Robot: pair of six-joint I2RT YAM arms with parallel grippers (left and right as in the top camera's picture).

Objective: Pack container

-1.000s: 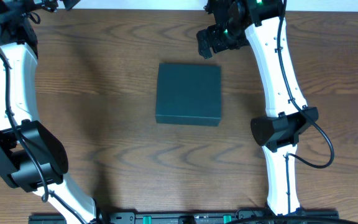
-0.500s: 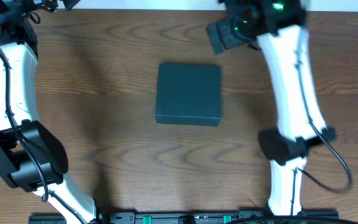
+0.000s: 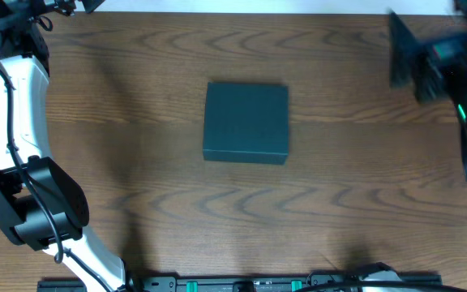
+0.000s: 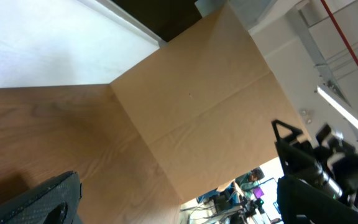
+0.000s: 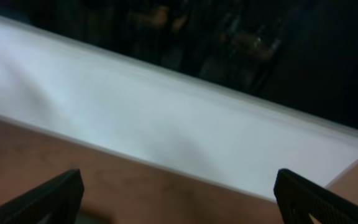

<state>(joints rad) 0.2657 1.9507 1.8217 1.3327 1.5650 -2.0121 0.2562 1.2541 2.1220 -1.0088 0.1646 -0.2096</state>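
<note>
The container is a dark teal square box lying flat in the middle of the wooden table with its lid shut. The right wrist view shows a bit of it at the bottom left. My left arm reaches up the table's left side, its end at the far left corner. In its wrist view my left gripper is open, nothing between the fingers. My right arm is a motion-blurred shape at the table's right edge, well right of the container. The right gripper is open and empty.
A tan cardboard panel stands past the table's far right corner in the left wrist view. A white strip runs along the table's far edge in the right wrist view. The arm bases' rail lines the near edge.
My right arm has swung fast to the right, from beside the container's far right corner out to the table's right edge. The left arm and the container have not moved.
</note>
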